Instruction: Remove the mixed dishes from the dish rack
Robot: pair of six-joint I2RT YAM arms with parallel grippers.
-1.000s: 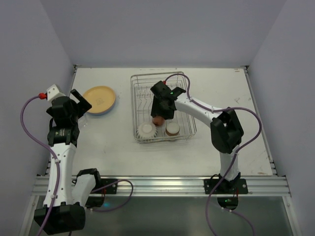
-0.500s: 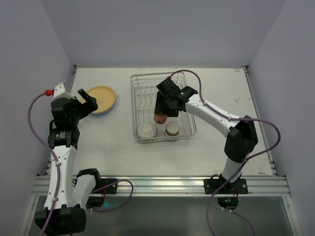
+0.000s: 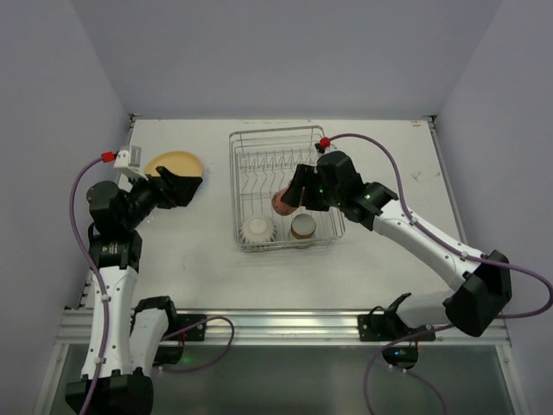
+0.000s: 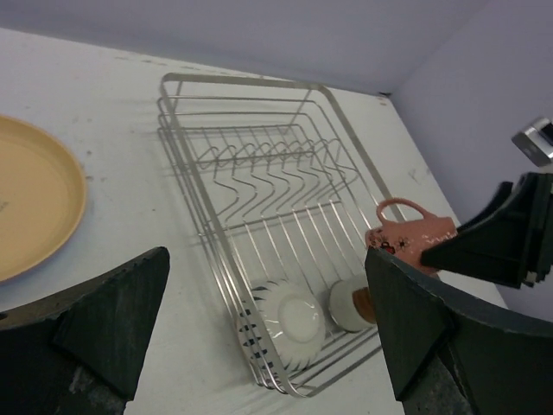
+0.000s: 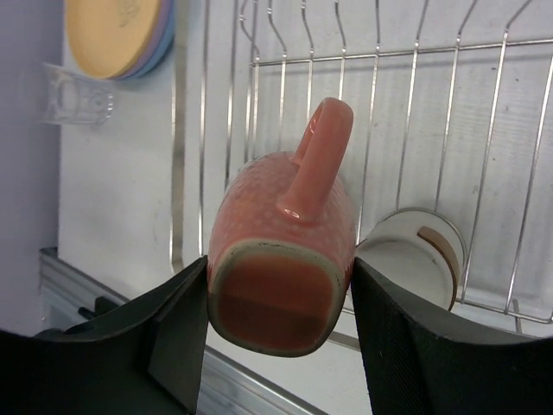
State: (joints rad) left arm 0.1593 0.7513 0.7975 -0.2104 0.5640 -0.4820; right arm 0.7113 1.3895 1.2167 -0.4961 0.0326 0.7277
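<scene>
Clamping the pink mug (image 5: 281, 251) sideways, handle up, your right fingers (image 5: 173, 333) hold it over the dish rack (image 3: 235, 186); left fingers (image 4: 104, 320) gape empty.

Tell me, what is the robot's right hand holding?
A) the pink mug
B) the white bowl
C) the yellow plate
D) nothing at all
A: the right gripper has a finger on each side of the pink mug, holding it over the dish rack.
</scene>
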